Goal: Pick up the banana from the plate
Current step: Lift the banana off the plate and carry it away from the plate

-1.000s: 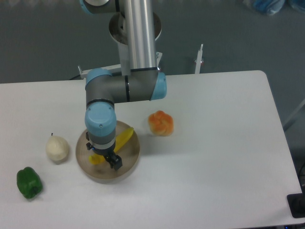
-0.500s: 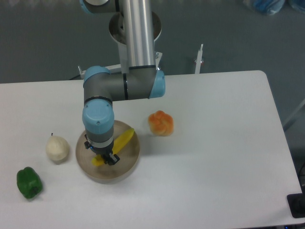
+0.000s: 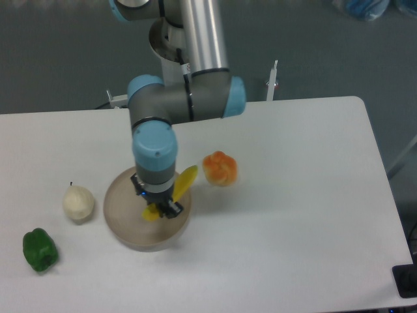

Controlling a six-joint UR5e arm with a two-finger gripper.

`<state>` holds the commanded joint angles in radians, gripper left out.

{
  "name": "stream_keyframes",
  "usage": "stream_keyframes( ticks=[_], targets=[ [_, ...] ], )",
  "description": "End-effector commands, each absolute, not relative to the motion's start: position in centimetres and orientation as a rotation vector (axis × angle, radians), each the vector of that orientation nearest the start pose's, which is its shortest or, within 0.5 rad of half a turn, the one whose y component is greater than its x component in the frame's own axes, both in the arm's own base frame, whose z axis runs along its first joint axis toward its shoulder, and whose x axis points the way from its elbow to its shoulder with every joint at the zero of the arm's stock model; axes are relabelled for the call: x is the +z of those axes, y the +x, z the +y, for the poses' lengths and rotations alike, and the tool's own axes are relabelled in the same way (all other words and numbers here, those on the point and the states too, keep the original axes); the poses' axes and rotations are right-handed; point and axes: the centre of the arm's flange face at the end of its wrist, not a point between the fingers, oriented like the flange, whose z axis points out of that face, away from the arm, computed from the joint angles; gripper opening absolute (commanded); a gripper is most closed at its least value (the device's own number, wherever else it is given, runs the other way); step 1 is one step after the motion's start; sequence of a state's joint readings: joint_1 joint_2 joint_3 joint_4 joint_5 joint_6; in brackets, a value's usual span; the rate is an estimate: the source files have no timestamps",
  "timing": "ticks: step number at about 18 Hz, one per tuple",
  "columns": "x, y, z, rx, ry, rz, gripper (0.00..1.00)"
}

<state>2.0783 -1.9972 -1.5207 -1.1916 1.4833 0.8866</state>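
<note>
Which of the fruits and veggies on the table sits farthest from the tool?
The green pepper, near the table's front left corner. The white onion-like one and the orange fruit lie closer, and the banana is in the tool.

No readable text, label or number shows on anything here.

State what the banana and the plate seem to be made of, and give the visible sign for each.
Banana: probably plastic, since it is evenly bright yellow, smooth and unspotted.
Plate: perhaps matte ceramic or wood, since its beige-brown surface is dull with no glare. The picture cannot settle which.
</note>
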Motion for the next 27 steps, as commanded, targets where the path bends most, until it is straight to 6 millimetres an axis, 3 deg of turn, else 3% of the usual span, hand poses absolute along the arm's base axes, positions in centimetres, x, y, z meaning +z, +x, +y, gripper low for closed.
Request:
stream_keyframes(
  ticks=[3,6,9,11,13,15,20,27],
  targets=[
    [31.4,-23.7,62.5,-0.067,-3.026,0.503,0.0],
    [30.8,-28.2,62.0,-0.043,-2.994,0.638,0.0],
    [31.1,-34.1,63.3,0.007,-2.983,0.588,0.0],
    [31.1,-38.1,62.8,0.047,-2.978,0.569,0.0],
    [29.1,-40.7,62.2,0.036,-2.973,0.666,0.0],
    [28.7,-41.5,61.7,0.057,-2.991,0.75,0.0],
    [28.9,-42.8,61.1,0.088,-3.021,0.747,0.0],
    [28.3,-42.9,61.6,0.114,-3.026,0.826,0.0]
  ],
)
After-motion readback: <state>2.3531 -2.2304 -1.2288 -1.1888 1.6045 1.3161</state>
